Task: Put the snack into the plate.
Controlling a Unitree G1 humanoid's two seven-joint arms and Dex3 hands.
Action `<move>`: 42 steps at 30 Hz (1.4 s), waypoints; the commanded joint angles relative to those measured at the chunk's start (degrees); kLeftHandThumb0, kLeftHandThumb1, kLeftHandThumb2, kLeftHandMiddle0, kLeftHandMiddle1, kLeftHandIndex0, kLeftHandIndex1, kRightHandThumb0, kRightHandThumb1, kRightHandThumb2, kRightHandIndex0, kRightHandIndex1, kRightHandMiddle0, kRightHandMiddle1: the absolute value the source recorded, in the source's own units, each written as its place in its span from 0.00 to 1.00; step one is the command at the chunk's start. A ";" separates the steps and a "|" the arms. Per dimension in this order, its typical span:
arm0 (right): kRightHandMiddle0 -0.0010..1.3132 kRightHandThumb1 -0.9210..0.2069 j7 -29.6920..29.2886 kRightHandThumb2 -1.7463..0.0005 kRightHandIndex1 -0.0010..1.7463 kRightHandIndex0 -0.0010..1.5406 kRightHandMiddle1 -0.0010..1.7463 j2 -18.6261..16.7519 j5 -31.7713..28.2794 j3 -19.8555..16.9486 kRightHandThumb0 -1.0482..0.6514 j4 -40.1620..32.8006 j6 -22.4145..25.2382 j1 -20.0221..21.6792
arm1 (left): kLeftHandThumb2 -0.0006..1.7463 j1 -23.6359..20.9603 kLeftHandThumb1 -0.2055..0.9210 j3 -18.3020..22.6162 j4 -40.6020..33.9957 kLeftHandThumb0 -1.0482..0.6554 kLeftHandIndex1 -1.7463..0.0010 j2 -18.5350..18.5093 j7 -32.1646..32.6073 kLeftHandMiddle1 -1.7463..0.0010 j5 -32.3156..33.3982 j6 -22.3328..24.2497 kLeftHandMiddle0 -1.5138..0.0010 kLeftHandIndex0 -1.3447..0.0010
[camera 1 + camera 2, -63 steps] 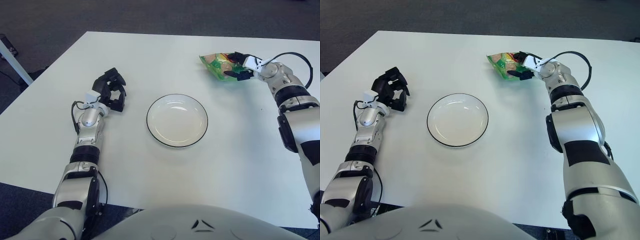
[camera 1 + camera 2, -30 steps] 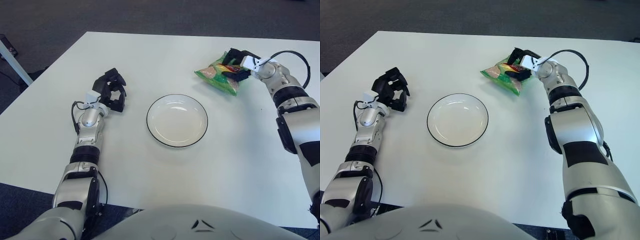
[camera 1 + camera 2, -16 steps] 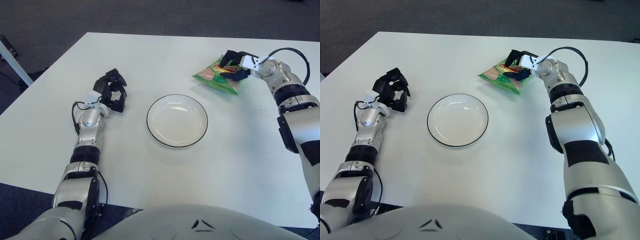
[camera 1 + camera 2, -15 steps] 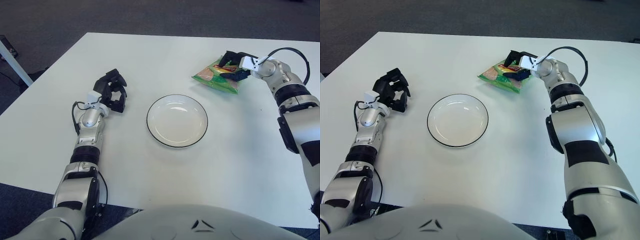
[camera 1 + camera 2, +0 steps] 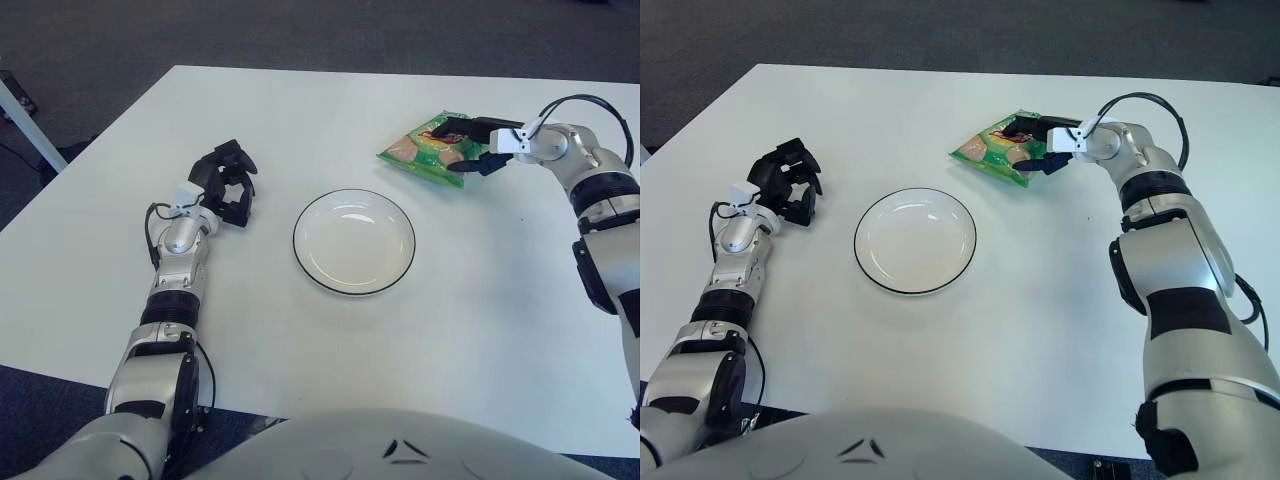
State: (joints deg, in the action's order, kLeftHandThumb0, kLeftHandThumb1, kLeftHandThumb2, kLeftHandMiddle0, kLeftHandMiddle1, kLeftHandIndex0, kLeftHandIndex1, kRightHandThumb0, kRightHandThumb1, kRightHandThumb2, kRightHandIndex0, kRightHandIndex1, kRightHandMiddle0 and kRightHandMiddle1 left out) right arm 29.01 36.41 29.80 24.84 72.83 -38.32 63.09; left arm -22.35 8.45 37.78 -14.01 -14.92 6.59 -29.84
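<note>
Silver arms, black fingers [image 5: 228,180], black cables

The scene is bright and evenly lit from overhead, and the white counter [image 5: 300,120] reads clean without blown-out patches. Shadows are soft and short: a faint one hugs the left hand [image 5: 224,184], another lies just under the snack bag [image 5: 432,150] beside the right hand [image 5: 478,148]. The plate [image 5: 354,241], between the two hands, carries small pale highlights on its far inner rim. Both views are sharp throughout, with no motion blur. The floor beyond the counter falls dark.
</note>
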 commanded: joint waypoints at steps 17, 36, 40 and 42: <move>0.00 0.00 20.92 0.69 0.05 0.03 0.29 5.04 -3.74 -0.38 0.11 -7.82 -4.85 0.07 | 1.00 6.42 0.05 -1.01 6.33 0.61 0.15 2.83 -0.58 0.00 -0.59 0.18 0.38 0.35; 0.00 0.00 36.22 0.69 0.01 0.00 0.20 12.88 -9.07 -4.10 0.10 -26.89 0.98 -2.91 | 1.00 5.30 0.03 -1.25 9.45 0.60 0.20 2.37 2.30 0.00 -2.71 -2.50 0.36 0.31; 0.00 0.00 33.93 0.71 0.00 0.00 0.13 14.42 -8.31 -4.91 0.06 -31.49 2.15 -7.04 | 1.00 4.90 0.03 -1.25 10.44 0.60 0.20 2.08 2.67 0.00 -3.14 -2.88 0.36 0.31; 0.00 0.00 34.77 0.72 0.00 0.00 0.10 15.02 -8.72 -5.11 0.05 -33.87 3.27 -7.97 | 1.00 4.66 0.03 -1.19 10.99 0.60 0.20 1.92 2.92 0.00 -3.33 -3.07 0.36 0.31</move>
State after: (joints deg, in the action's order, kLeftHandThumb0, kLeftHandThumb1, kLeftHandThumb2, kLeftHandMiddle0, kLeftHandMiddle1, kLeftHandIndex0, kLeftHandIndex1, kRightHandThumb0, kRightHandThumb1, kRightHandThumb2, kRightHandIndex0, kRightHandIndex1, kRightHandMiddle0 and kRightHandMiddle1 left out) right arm 63.46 50.26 21.29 20.18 42.40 -36.42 57.85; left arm -24.72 8.29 42.51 -14.22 -13.07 5.20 -32.25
